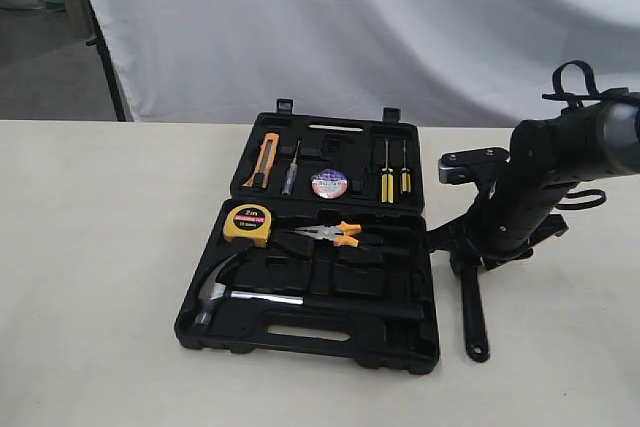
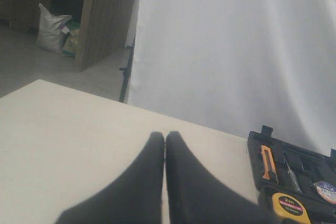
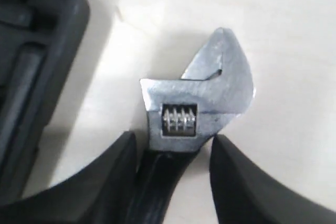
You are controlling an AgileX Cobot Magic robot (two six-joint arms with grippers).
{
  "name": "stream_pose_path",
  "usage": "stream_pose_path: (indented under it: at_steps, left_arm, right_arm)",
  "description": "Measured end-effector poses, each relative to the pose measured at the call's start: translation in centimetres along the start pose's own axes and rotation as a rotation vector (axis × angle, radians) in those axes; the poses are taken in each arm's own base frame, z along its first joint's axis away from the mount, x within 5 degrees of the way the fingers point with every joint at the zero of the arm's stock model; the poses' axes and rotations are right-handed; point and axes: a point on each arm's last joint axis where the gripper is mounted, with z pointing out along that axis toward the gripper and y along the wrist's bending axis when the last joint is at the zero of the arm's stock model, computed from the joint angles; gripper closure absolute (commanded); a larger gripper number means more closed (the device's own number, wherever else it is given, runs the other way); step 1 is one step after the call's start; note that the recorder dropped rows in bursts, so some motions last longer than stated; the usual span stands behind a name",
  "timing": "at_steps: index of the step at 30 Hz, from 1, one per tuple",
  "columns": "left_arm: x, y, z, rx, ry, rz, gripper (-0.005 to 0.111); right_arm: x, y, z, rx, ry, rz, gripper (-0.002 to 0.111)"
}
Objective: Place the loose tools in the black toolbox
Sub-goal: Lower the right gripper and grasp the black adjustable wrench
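Observation:
The black toolbox (image 1: 400, 342) lies open in the middle of the table. The claw hammer (image 1: 260, 296) rests in its near half and the black tape roll (image 1: 328, 184) in its far half. On the table just right of the case lies the black adjustable wrench (image 1: 474, 322), its silver jaw (image 3: 210, 93) showing in the right wrist view. My right gripper (image 3: 173, 137) is low over it and open, one finger on each side of the black handle just behind the head. My left gripper (image 2: 165, 135) is shut on nothing above bare table left of the case; the exterior view does not show it.
A yellow tape measure (image 1: 249, 223) and orange-handled pliers (image 1: 330, 235) sit in the near half, an orange knife (image 1: 265, 159) and screwdrivers (image 1: 385, 172) in the far half. The case's edge (image 3: 31, 66) is close beside the wrench. A white sheet hangs behind the table.

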Motion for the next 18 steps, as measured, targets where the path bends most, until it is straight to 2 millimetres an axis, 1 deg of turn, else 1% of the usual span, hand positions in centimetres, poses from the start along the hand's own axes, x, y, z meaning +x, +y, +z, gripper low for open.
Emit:
stream_pose_path:
  at_steps: [3,5,8,11,12,14,16,18]
  left_arm:
    - [0.0,0.0,0.0,0.0,0.0,0.0,0.106]
    - [0.0,0.0,0.0,0.0,0.0,0.0,0.106]
    - [0.0,0.0,0.0,0.0,0.0,0.0,0.106]
    - [0.0,0.0,0.0,0.0,0.0,0.0,0.106]
    - [0.0,0.0,0.0,0.0,0.0,0.0,0.106]
    - [0.0,0.0,0.0,0.0,0.0,0.0,0.106]
    - [0.0,0.0,0.0,0.0,0.0,0.0,0.106]
    - [0.0,0.0,0.0,0.0,0.0,0.0,0.106]
  right_arm:
    - [0.04,-0.45,-0.01,0.049,0.005,-0.011,0.094]
    - [0.05,-0.57,-0.02,0.063,0.005,-0.013,0.101]
    - [0.04,-0.63,-0.02,0.069,0.005,-0.011,0.1]
    - [0.04,-0.64,-0.02,0.071,0.005,-0.013,0.094]
    - [0.04,-0.65,-0.02,0.071,0.005,-0.011,0.09]
    - [0.04,-0.67,-0.02,0.074,0.004,-0.003,0.079]
    - [0.05,-0.69,-0.03,0.076,0.006,0.001,0.065]
    - [0.07,-0.72,-0.03,0.079,0.007,0.0,0.055]
